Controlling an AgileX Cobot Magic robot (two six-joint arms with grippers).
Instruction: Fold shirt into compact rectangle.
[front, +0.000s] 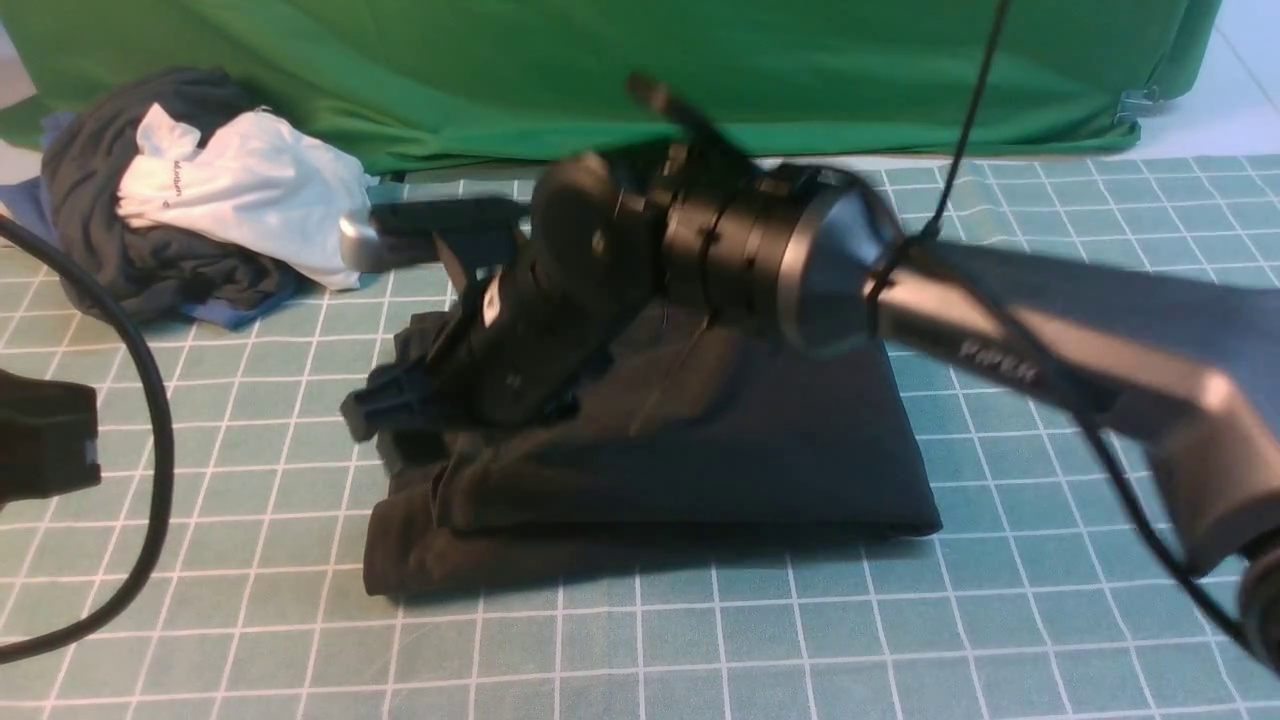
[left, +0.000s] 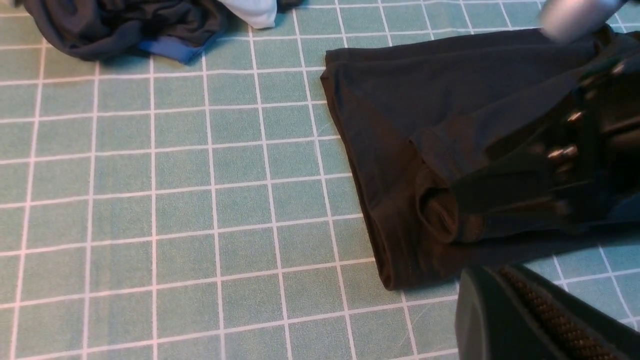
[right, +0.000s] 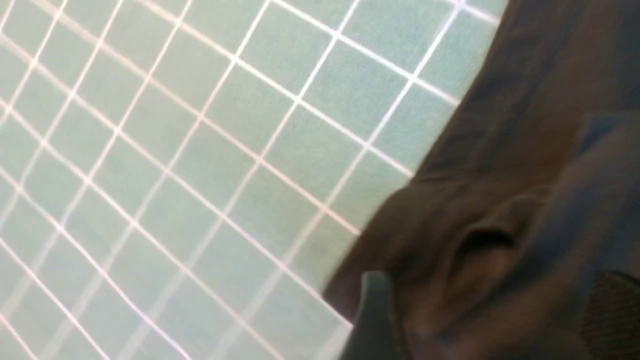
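The black shirt (front: 760, 450) lies folded into a rough rectangle in the middle of the grid mat, its left end bunched and rolled (left: 440, 215). My right arm reaches across it from the right. The right gripper (front: 385, 405) hangs over the shirt's left end, blurred. In the right wrist view its fingers (right: 375, 315) stand wide apart with wrinkled shirt cloth (right: 500, 175) lying between them; the right gripper (right: 492, 305) is open. My left gripper (front: 45, 440) stays off to the left of the shirt. In the left wrist view the left gripper (left: 525, 320) is shut on nothing.
A pile of clothes sits at the back left: a white shirt (front: 250, 190) on a dark grey garment (front: 150, 250) with blue cloth (front: 240, 312). Green cloth (front: 600, 70) hangs behind the mat (front: 700, 640). A black cable (front: 155, 450) loops by the left arm.
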